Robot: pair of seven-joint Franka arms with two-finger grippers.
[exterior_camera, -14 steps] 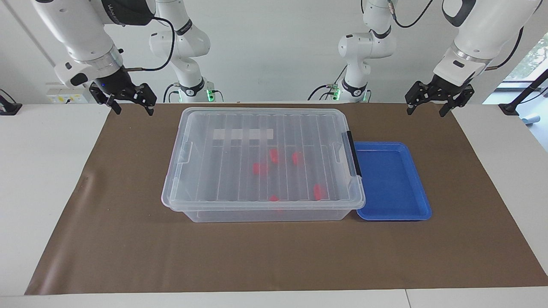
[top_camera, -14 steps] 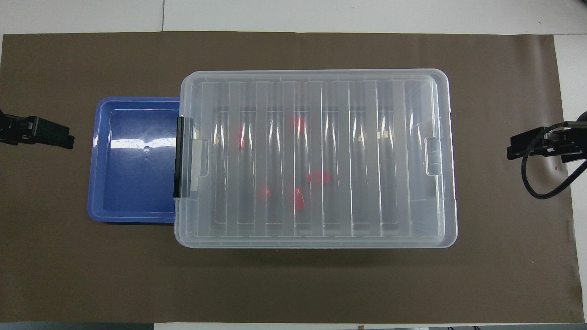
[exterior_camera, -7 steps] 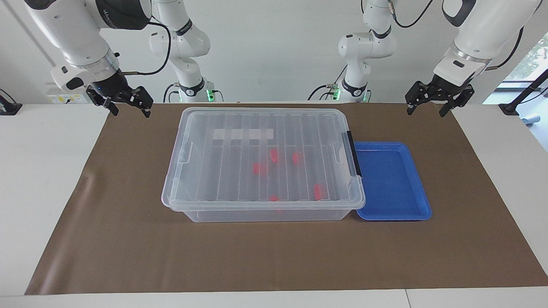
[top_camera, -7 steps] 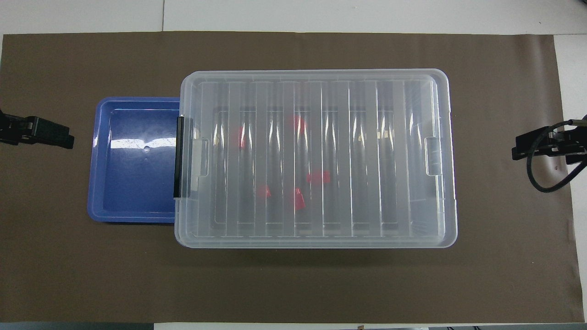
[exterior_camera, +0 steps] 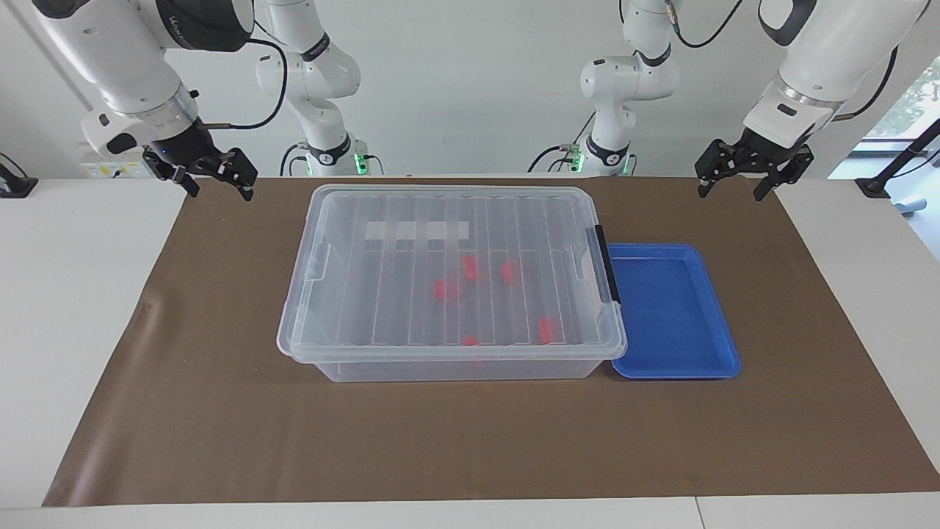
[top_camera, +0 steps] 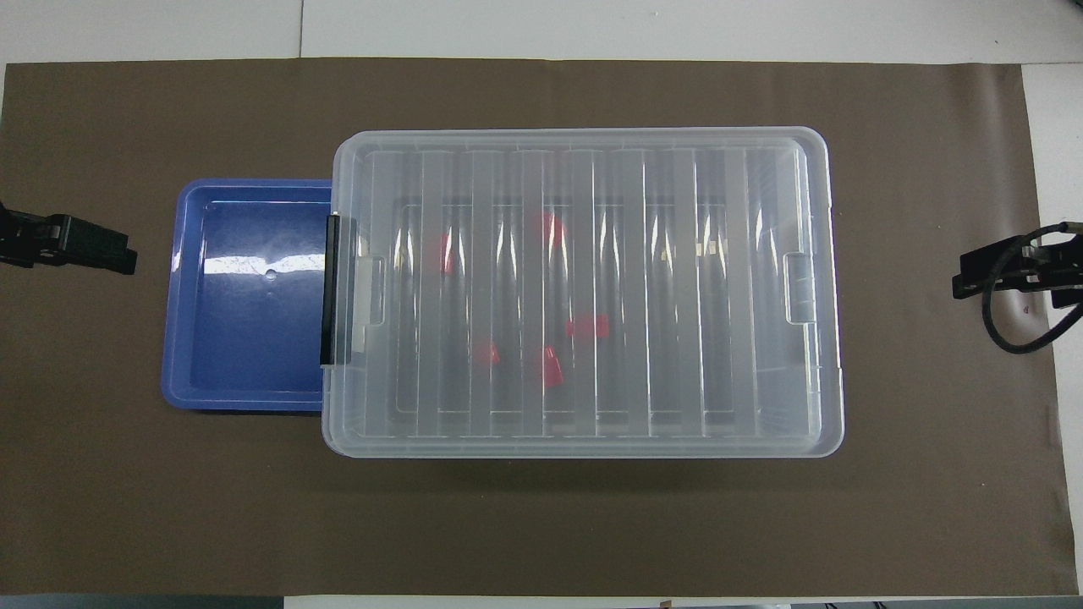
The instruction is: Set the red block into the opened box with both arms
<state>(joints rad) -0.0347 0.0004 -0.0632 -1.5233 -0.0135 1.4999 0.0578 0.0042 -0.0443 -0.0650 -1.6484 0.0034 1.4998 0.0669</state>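
Showing no readable writing: box [exterior_camera: 452, 275] lid.

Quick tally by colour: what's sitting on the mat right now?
Red blocks, inside the box: 5
Clear box, lid on: 1
Blue tray: 1
Total: 7

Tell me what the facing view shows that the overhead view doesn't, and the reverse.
Facing view only: more of both arms, the left claw and right claw open and raised above the mat's ends, and the white strip on the box.

Overhead view only: the dimple in the middle of the tray floor, and the lid's full outline, overlapping the tray's edge.

Both: lid on, black latch at the tray end, red blocks inside, nothing held.
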